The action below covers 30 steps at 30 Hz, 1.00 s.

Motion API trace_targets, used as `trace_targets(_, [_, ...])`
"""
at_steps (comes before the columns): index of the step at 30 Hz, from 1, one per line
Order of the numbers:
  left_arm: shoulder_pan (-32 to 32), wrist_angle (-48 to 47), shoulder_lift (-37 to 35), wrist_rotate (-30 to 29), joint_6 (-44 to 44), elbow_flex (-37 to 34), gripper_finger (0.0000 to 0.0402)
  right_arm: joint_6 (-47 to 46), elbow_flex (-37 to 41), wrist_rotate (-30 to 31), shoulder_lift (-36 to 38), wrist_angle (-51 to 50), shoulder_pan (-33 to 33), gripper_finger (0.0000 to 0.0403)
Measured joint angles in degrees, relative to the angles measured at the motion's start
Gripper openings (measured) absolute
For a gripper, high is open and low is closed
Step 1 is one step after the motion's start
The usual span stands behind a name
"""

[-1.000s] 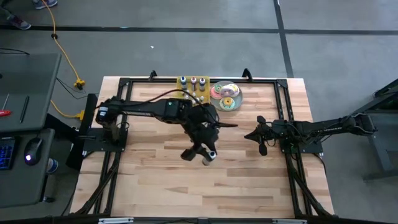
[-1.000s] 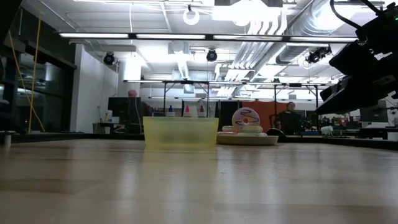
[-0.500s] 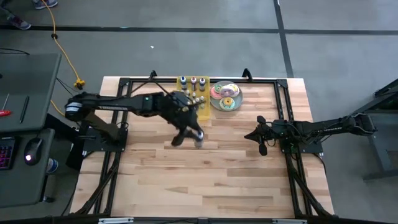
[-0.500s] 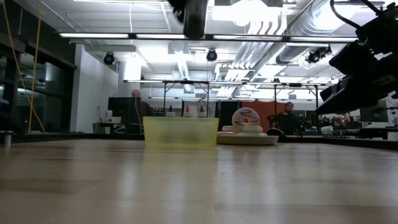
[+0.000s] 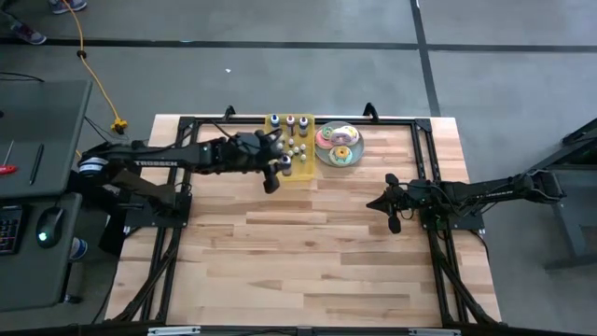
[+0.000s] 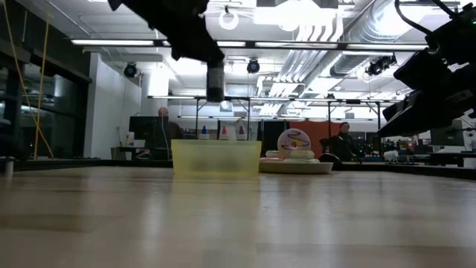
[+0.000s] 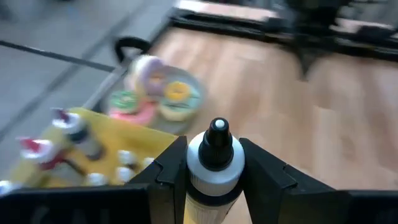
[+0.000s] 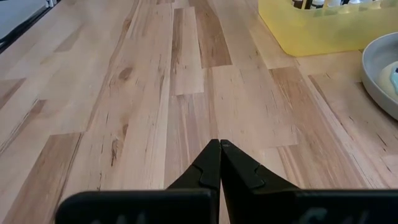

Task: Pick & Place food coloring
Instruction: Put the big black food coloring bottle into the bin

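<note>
Your left gripper (image 7: 214, 171) is clamping a food coloring bottle (image 7: 214, 163) with a black cap, holding it in the air over the yellow tray (image 5: 289, 149) where the other bottles (image 5: 297, 147) are standing, beside the doughnut plate (image 5: 338, 145). Your right gripper (image 8: 219, 163) is resting pinched together, holding nothing, over the table (image 5: 308, 261)

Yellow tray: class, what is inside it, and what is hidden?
Inside the yellow tray stand small food coloring bottles, some with red or blue caps. The left gripper, holding a black-capped bottle, covers the tray's near corner, so bottles there cannot be seen.
</note>
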State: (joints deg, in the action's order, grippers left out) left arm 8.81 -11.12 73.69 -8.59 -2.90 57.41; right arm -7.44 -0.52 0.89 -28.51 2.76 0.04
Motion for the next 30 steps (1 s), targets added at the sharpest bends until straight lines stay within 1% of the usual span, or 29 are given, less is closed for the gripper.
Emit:
trace_targets(3, [0.77, 5.54, -0.59, -4.34, -0.11, -4.14, 0.0106, 0.0, -0.01, 0.0, 0.02, 0.05, -0.01, 0.0])
trace_targets(9, [2.76, 15.29, -0.52, -4.03, 0.01, -11.59, 0.0106, 0.0, 0.0, 0.0, 0.02, 0.05, 0.01, 0.0])
trace_targets(11, [3.59, 17.89, 0.11, -4.91, 0.05, -13.67, 0.0106, 0.0, 0.0, 0.0, 0.02, 0.03, 0.01, 0.0])
trace_targets(14, [4.82, 19.62, 1.38, -5.52, 1.89, -15.92, 0.0106, 0.0, -0.01, 0.0, 0.02, 0.03, 0.0, 0.0])
trace_targets(18, [5.66, 22.73, 4.46, -4.5, 6.06, -16.33, 0.0106, 0.0, -0.01, 0.0, 0.02, 0.0, -0.01, 0.0])
trace_targets(25, [6.24, 28.88, 10.78, 1.34, 13.05, -16.19, 0.0106, 0.0, 0.01, 0.0, 0.02, -0.01, 0.01, 0.0])
trace_targets(27, [6.24, 31.2, 12.8, 1.8, 14.55, -16.17, 0.0106, 0.0, -0.01, 0.0, 0.02, 0.05, 0.0, 0.0])
trace_targets(30, [6.28, 31.71, 14.55, 1.81, 15.12, -16.19, 0.0106, 0.0, -0.01, 0.0, 0.02, 0.01, 0.01, 0.0])
